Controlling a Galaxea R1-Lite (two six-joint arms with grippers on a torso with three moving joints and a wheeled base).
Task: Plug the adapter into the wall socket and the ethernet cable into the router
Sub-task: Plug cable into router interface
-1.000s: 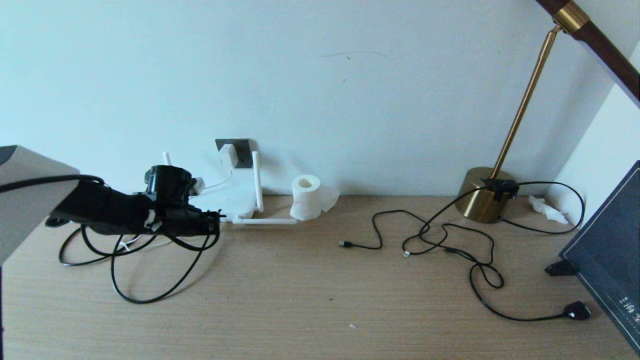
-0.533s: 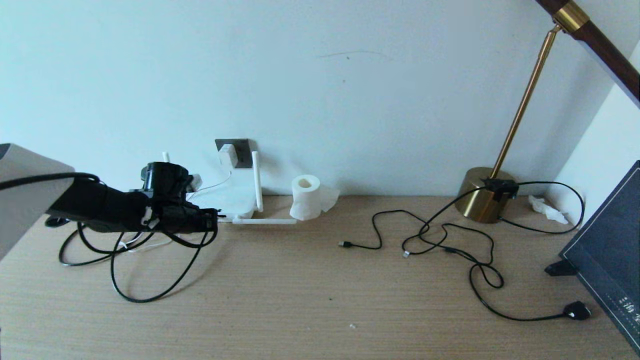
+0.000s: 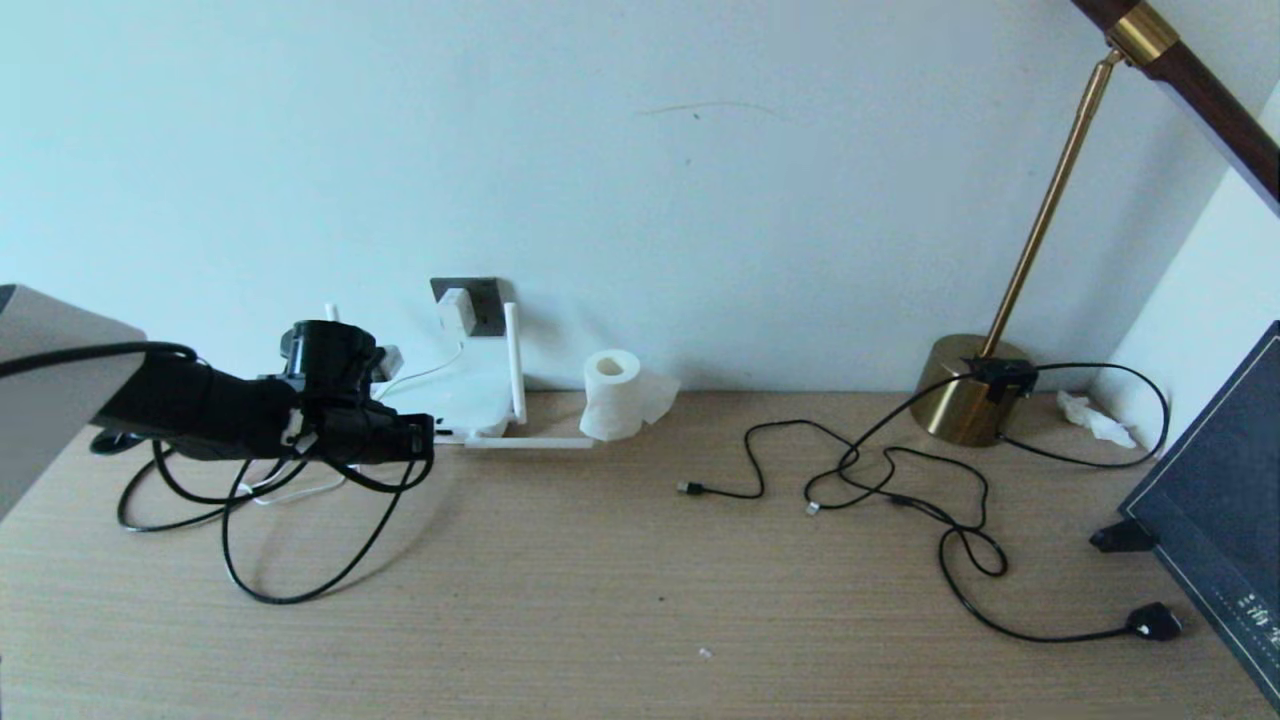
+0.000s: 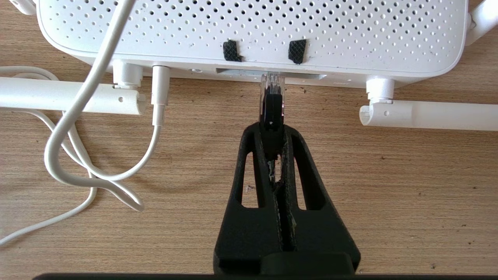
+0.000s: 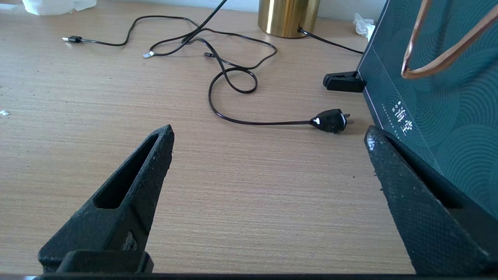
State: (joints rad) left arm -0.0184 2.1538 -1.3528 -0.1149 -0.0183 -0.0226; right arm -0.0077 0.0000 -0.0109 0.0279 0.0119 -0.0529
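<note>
The white adapter (image 3: 454,310) sits in the dark grey wall socket (image 3: 486,300) on the back wall. Its thin white cord (image 4: 74,128) runs down to the router (image 3: 455,400), a flat perforated white box (image 4: 249,27) with stick antennas (image 4: 428,114) lying on the table. My left gripper (image 3: 425,440) is shut on the black plug (image 4: 272,105) of the ethernet cable (image 3: 290,592). The plug's clear tip meets the port slot on the router's front edge. Black cable loops hang under the left arm. My right gripper (image 5: 268,136) stands open above bare table.
A toilet-paper roll (image 3: 612,392) stands right of the router. Thin black USB cords (image 3: 850,470) and a lamp cord with a bulky plug (image 3: 1153,622) sprawl at the right, near a brass lamp base (image 3: 968,395) and a dark box (image 3: 1220,510).
My left arm has shifted slightly to the left, still shut on the ethernet plug. The right arm has not moved.
</note>
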